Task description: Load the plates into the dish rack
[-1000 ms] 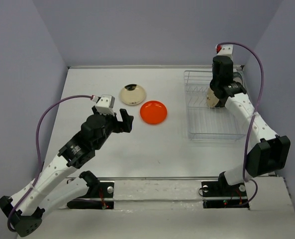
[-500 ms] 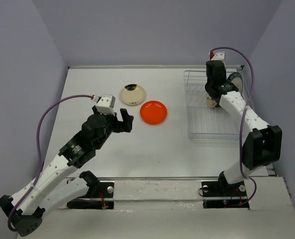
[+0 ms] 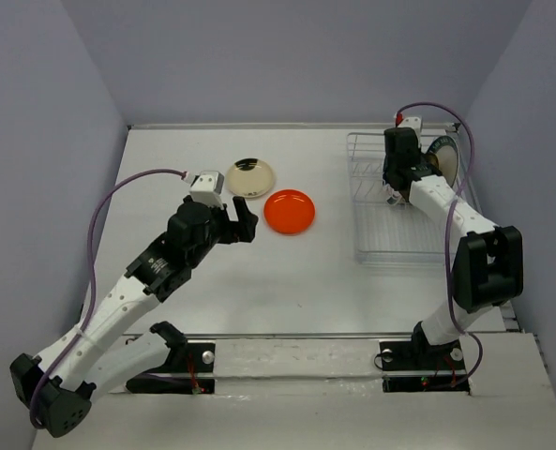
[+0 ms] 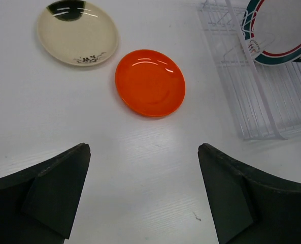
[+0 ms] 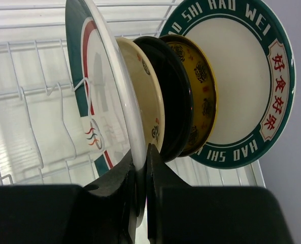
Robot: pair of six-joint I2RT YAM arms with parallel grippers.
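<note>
My right gripper (image 5: pixel 142 157) is shut on the rim of a white plate with a teal rim band (image 5: pixel 104 91), held on edge inside the dish rack (image 5: pixel 28 101). Behind it stand a cream plate (image 5: pixel 147 96), a black plate (image 5: pixel 173 96), an amber-yellow plate (image 5: pixel 201 91) and a second teal-rimmed white plate (image 5: pixel 241 76). My left gripper (image 4: pixel 144 152) is open and empty above the table, just short of the orange-red plate (image 4: pixel 150 82). A cream plate (image 4: pixel 77 31) lies flat beyond it. From above, the left gripper (image 3: pixel 238 223) is left of the orange-red plate (image 3: pixel 289 211).
The dish rack (image 3: pixel 399 246) stands at the right of the table, its plates crowded at the far end and the near tines bare. The cream plate (image 3: pixel 250 177) lies near the back centre. Purple walls enclose the table on three sides.
My right gripper has lowered its plate into the rack, up against the standing plates. My left gripper has moved slightly forward toward the orange-red plate.
</note>
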